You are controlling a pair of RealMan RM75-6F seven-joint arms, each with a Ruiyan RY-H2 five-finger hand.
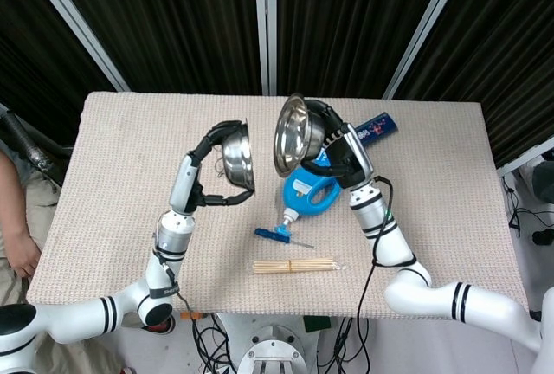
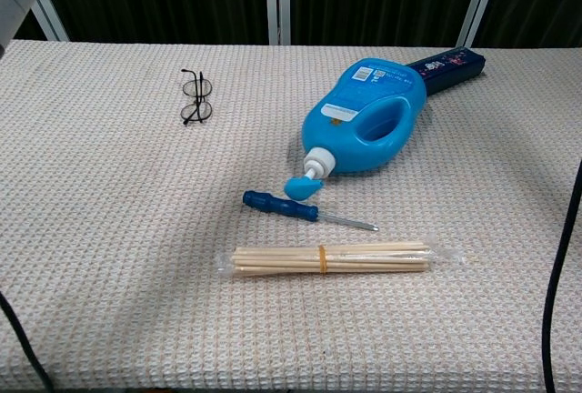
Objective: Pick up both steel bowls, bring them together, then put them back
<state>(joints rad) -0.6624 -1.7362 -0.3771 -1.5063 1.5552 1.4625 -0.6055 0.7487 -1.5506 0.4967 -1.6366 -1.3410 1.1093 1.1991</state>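
Observation:
In the head view both steel bowls are lifted high above the table's middle. My left hand [image 1: 210,169] grips the left steel bowl [image 1: 238,154], tilted on edge with its opening facing right. My right hand [image 1: 339,147] holds the right steel bowl [image 1: 292,134], also on edge, its hollow turned left toward the other. A narrow gap separates the two rims. The chest view shows neither bowl nor hand, only bits of arm at its top corners.
On the woven mat [image 2: 109,229] lie a blue detergent bottle [image 2: 368,127], a blue-handled screwdriver [image 2: 282,206], a bundle of wooden sticks [image 2: 332,257], a pair of glasses [image 2: 194,97] and a dark blue box [image 2: 450,65]. A cable [image 2: 556,275] hangs at the right edge.

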